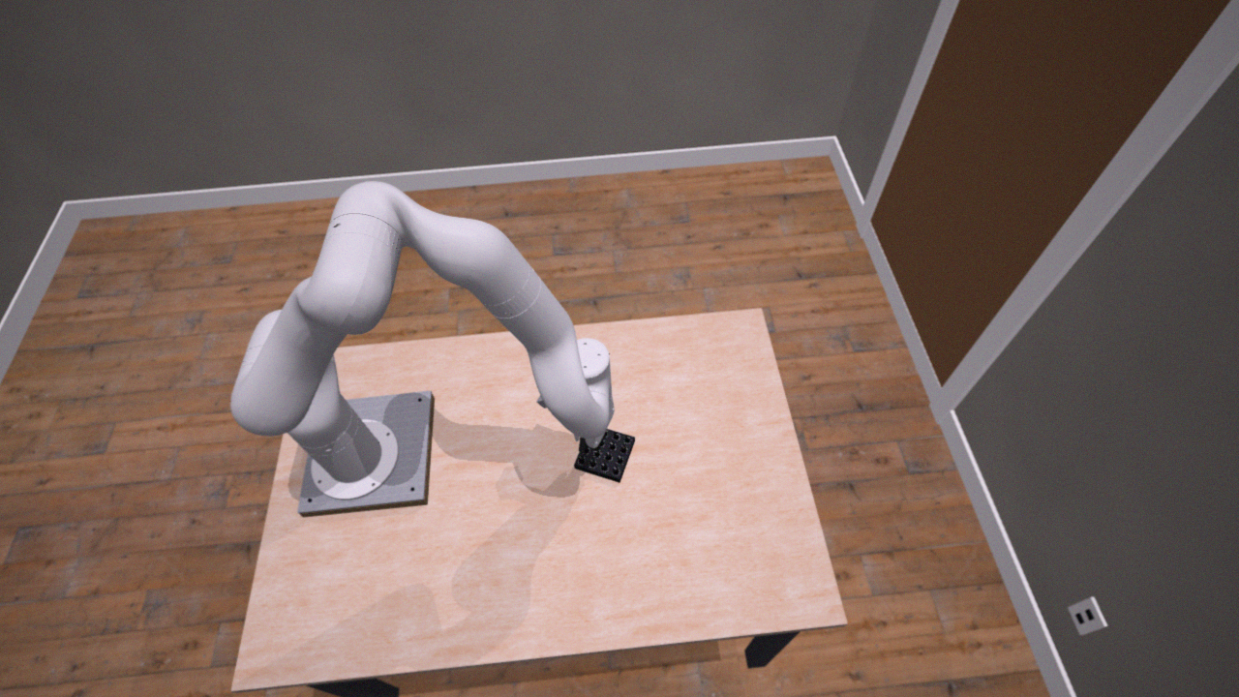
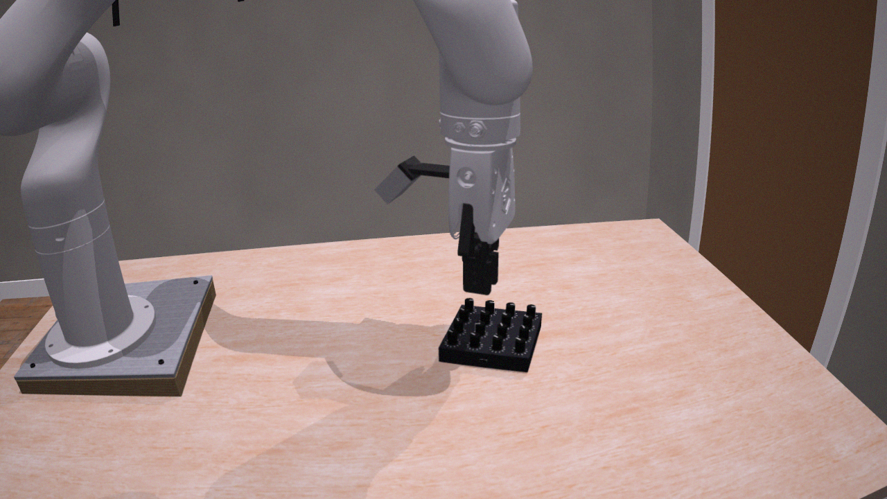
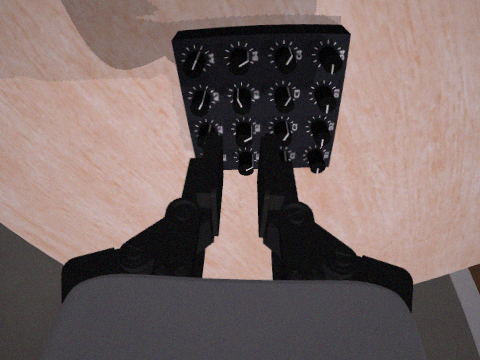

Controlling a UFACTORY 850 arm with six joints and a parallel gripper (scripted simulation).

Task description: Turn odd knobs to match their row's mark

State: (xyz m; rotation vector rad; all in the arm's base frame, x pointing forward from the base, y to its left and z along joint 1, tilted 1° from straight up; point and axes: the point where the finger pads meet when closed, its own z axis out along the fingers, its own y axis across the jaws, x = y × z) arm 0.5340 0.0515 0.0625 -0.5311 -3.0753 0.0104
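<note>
The black knob box (image 1: 599,472) (image 2: 508,364) (image 3: 262,75) stands flat on the table. In the wrist view row A is at the left and row D at the right. In row B, knob B3 (image 3: 245,103) has its line on another side than B4 (image 3: 239,57), B2 (image 3: 243,132) and B1 (image 3: 245,162). The lines visible in rows A, C and D look alike within each row. My gripper (image 2: 480,289) (image 3: 241,156) is partly open and empty, above the box. Its fingers hide A1 and C1 and part of A2 and C2.
The arm's base plate (image 1: 415,459) (image 2: 145,366) is on the table (image 1: 693,555) (image 2: 620,421), left of the box in the top and exterior views. A small socket mark (image 2: 483,360) shows on the box's near side in the exterior view. The arm's shadow falls beside the box.
</note>
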